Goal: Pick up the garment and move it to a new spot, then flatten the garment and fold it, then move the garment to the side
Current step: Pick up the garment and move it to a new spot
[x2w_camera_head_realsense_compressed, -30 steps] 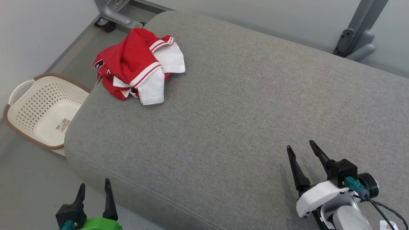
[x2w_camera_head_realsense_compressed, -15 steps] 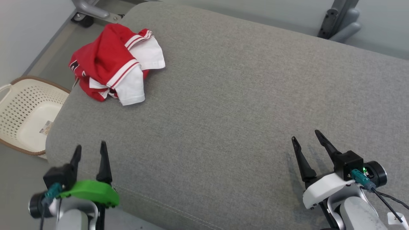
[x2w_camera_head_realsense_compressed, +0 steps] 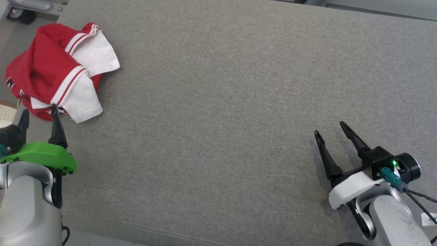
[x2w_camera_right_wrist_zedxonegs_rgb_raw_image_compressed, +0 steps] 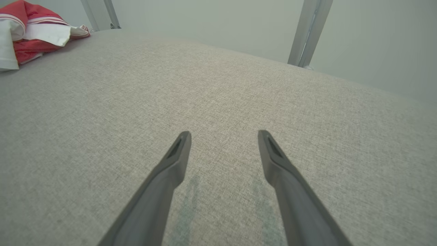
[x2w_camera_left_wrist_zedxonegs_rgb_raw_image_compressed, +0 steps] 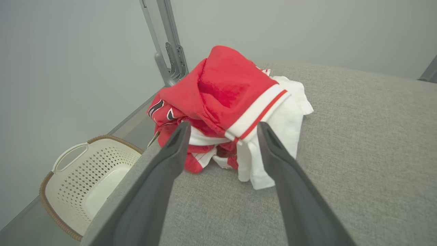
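The garment (x2w_camera_head_realsense_compressed: 54, 70) is a crumpled red shirt with white sleeves and red-white striped trim, heaped at the far left corner of the grey cushioned surface (x2w_camera_head_realsense_compressed: 222, 102). In the left wrist view the garment (x2w_camera_left_wrist_zedxonegs_rgb_raw_image_compressed: 228, 99) lies just beyond my fingertips, and its edge shows at the top left of the right wrist view (x2w_camera_right_wrist_zedxonegs_rgb_raw_image_compressed: 30, 34). My left gripper (x2w_camera_head_realsense_compressed: 39, 112) stands open just short of the heap's near edge, nothing between its fingers. Far off at the lower right, my right gripper (x2w_camera_head_realsense_compressed: 329, 128) is open over bare fabric, holding nothing.
A cream perforated laundry basket (x2w_camera_left_wrist_zedxonegs_rgb_raw_image_compressed: 85, 177) with a brown rim stands on the floor beside the cushion's left edge. Grey metal stand legs (x2w_camera_left_wrist_zedxonegs_rgb_raw_image_compressed: 167, 44) rise behind the garment, and another post (x2w_camera_right_wrist_zedxonegs_rgb_raw_image_compressed: 309, 32) stands beyond the cushion's far edge. The cushion's near seam (x2w_camera_head_realsense_compressed: 153, 232) runs below.
The head camera has tilted and turned, shifting the whole picture left. My left gripper has come up onto the cushion close to the garment. The right gripper has stayed open near where it was.
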